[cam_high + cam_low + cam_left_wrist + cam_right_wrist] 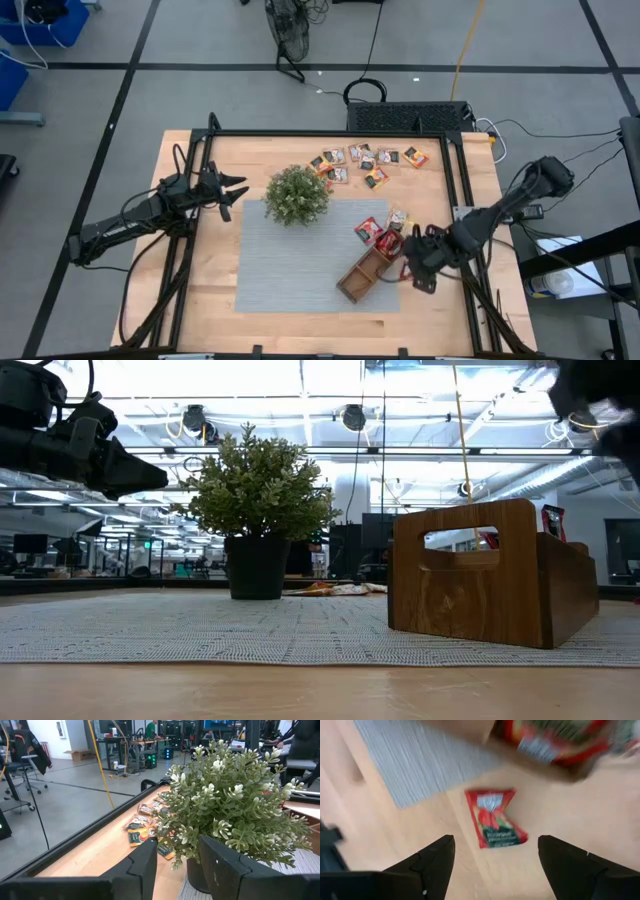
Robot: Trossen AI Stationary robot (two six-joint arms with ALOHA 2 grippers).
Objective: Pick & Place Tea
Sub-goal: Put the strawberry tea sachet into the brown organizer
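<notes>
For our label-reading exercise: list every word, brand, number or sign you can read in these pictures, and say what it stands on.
None can be read.
Red tea sachet under the right gripper: white label and print, too blurred.
Sachets by the plant: too small.
Wooden tray: no lettering shows.

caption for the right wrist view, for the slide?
Right gripper with fingers open above a red tea sachet lying on the bare wooden table beside the grey mat.
</notes>
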